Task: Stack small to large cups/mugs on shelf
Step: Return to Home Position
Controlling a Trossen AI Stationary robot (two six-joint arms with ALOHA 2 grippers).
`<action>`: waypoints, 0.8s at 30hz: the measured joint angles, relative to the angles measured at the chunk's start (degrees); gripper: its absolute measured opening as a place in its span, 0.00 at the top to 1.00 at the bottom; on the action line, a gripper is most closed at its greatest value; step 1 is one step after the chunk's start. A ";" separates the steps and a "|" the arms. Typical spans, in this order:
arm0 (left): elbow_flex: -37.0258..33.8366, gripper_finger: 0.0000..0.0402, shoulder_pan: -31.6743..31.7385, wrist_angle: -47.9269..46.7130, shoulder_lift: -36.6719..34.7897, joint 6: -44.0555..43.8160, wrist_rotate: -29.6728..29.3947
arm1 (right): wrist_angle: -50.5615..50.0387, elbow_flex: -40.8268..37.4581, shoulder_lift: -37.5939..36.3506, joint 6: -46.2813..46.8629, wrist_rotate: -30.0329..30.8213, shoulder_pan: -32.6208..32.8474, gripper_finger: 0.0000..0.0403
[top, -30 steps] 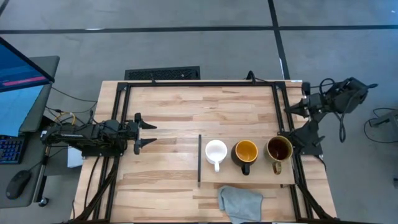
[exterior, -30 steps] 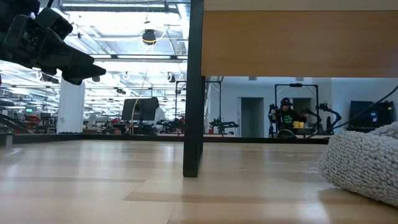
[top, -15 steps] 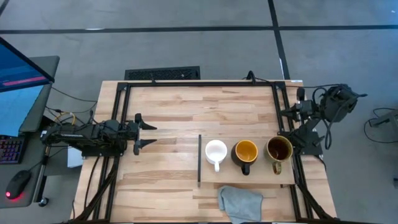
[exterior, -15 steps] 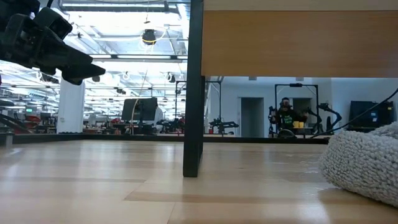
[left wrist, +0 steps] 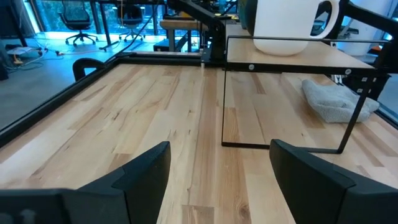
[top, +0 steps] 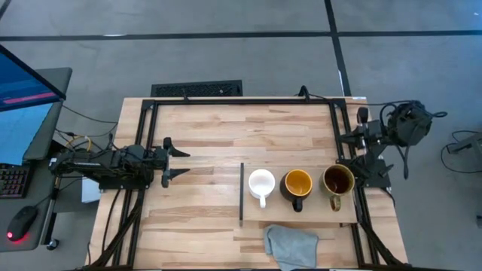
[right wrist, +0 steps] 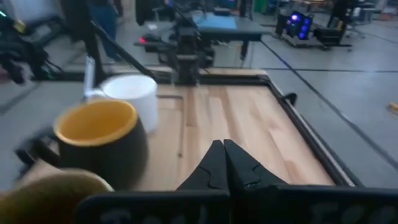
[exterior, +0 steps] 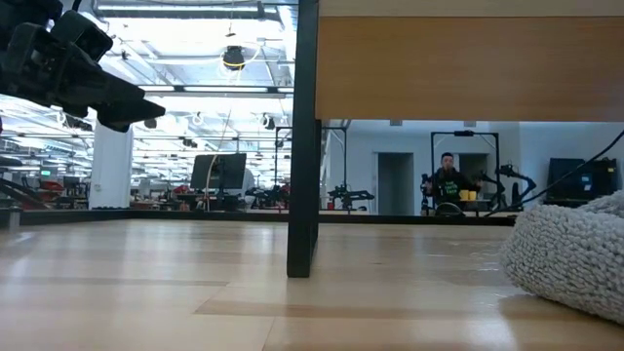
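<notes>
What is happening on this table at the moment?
Nothing is held. Three mugs stand in a row on the shelf: the white mug, the black mug, the olive-brown mug. The left gripper hangs open over the left side of the table; the right gripper is shut, near its right edge.

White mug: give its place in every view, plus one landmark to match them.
High view: white mug on the shelf, at the end by the dark strip.
Low view: not in it; only the shelf and its leg show.
Left wrist view: on the shelf, nearest mug.
Right wrist view: farthest mug, beyond the black mug.
Landmark: the shelf, in high, low and left wrist views.
</notes>
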 joint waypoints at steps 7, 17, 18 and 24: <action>0.00 0.34 0.00 0.00 -0.02 0.36 -0.02 | 1.79 0.04 6.30 -1.81 0.62 0.98 1.00; 0.00 0.34 -0.01 0.00 0.00 3.95 -0.04 | 9.44 0.17 6.56 -10.05 3.44 -5.16 1.00; 0.00 0.34 0.01 0.00 -0.02 3.99 -0.05 | 9.50 0.19 6.28 -10.05 3.50 -6.18 1.00; 0.00 0.34 0.01 -0.02 -0.01 4.02 -0.07 | 11.31 0.20 5.87 -11.70 3.31 -11.78 1.00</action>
